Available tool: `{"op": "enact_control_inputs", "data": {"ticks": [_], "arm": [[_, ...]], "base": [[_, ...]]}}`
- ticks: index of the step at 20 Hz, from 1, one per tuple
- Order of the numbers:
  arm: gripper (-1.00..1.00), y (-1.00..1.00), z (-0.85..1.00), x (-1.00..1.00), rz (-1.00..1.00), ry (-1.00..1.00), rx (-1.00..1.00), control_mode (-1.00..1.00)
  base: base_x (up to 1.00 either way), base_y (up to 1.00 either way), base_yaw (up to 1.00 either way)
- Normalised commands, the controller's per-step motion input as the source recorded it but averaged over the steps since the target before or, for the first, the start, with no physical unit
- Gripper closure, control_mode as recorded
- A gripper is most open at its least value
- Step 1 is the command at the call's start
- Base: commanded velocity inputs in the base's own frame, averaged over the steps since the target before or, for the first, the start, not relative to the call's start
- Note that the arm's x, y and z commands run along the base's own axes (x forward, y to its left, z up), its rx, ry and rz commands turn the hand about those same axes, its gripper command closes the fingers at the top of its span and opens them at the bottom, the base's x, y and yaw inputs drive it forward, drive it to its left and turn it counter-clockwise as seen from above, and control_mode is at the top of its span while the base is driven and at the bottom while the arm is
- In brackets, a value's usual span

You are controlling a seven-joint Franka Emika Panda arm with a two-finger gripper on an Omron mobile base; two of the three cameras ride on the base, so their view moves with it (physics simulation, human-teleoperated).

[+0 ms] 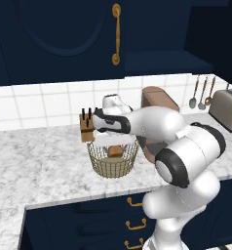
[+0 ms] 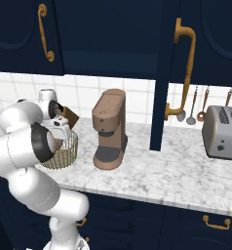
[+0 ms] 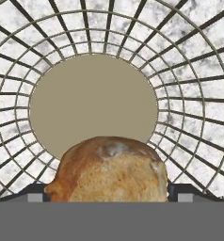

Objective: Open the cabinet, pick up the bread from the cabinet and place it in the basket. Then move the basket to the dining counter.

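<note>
Bread [image 1: 115,151] is held in the tool, above the basket's floor.
Left base view: knife block [image 1: 87,127] crowds the basket's rim. Right base view: coffee machine [image 2: 109,129] stands near. Hand view: fingertips [image 3: 36,195] flanking bread.

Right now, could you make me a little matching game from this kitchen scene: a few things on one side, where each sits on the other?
Things:
1. golden-brown round bread loaf
2. tan wire mesh basket
3. silver toaster
4. brown coffee machine

Places:
A. on the marble worktop, just right of the basket
B. far right of the marble worktop
C. held in the tool, above the basket's floor
D. on the marble worktop, in front of the knife block

Pairs: 1-C, 2-D, 3-B, 4-A
</note>
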Motion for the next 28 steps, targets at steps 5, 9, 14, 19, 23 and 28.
{"op": "enact_control_inputs", "data": {"ticks": [5,9,14,19,23,28], "arm": [[1.0,0.0,-0.28,0.05,0.0,-0.01,-0.01,-1.0],[-1.0,0.0,-0.07,0.0,0.0,0.0,0.0,-1.0],[-1.0,0.0,-0.01,0.0,0.0,0.0,0.0,-1.0],[-1.0,0.0,0.0,0.0,0.0,0.0,0.0,-1.0],[-1.0,0.0,0.01,0.0,0.0,0.0,0.0,-1.0],[-1.0,0.02,0.33,-0.19,0.06,-0.08,0.03,-1.0]], "base": [[0.0,0.0,0.0],[0.0,0.0,0.0],[0.0,0.0,0.0],[0.0,0.0,0.0],[0.0,0.0,0.0],[0.0,0.0,0.0]]}}
